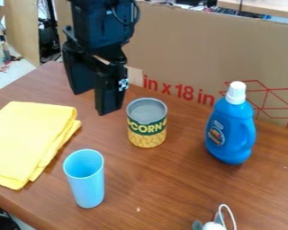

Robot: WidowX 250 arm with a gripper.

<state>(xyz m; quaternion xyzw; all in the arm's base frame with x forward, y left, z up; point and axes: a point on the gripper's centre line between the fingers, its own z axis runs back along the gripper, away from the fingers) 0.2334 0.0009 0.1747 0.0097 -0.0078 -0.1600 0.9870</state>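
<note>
The black gripper [93,99] hangs at the upper left of the camera view, above the wooden table, its two fingers apart and nothing between them. Nearest to it, just right of the lower fingertip, stands an open-looking corn can [147,128] with a green and yellow label. A light blue cup [86,184] is upright in front, its mouth facing up. To the left lies a folded yellow cloth [29,139]. On the right stands a blue detergent bottle [231,130] with a white cap.
A large cardboard panel [188,54] with red print rises along the back of the wooden table [164,188]. A small white object with a looped handle [215,224] shows at the bottom edge. The table's left edge runs beside the cloth.
</note>
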